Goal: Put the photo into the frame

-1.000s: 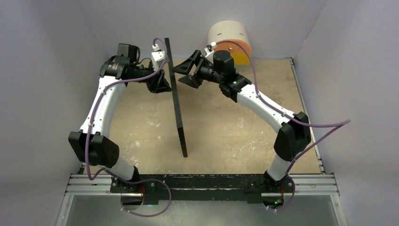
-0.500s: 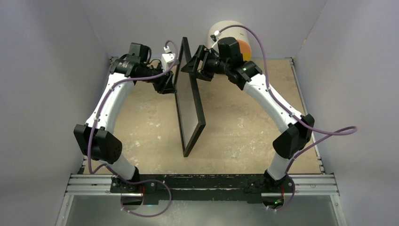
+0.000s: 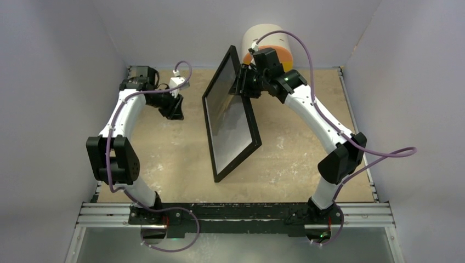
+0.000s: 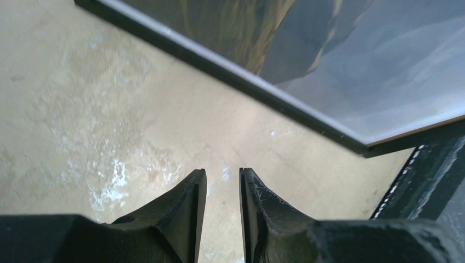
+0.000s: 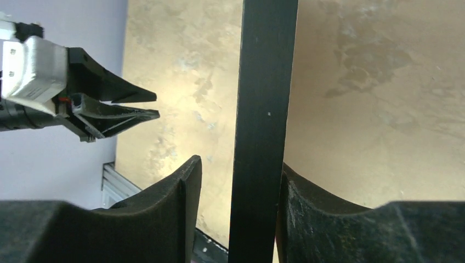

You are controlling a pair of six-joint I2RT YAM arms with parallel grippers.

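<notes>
The black frame [image 3: 237, 163] stands tilted in the middle of the table, one lower corner down and its top leaning right. Its glossy dark grey panel [image 3: 230, 118] faces up and left; I cannot tell print from reflection in it. My right gripper [image 3: 245, 82] is at the frame's upper right edge. In the right wrist view the black bar [image 5: 263, 109] passes between the fingers of the right gripper [image 5: 239, 163], touching one, with a gap to the other. My left gripper [image 3: 176, 114] hangs apart on the left, empty and narrowly open [image 4: 222, 172]. The frame's border [image 4: 236, 74] lies ahead of it.
A white and orange cylinder [image 3: 268, 46] stands at the back, behind the right gripper. Grey walls close in the left, right and rear sides. The metal base rail [image 3: 236, 215] runs along the near edge.
The frame has tipped from nearly edge-on to leaning right, its glossy face now showing. My left gripper has drawn back left. The right gripper moved onto the frame's top edge.
</notes>
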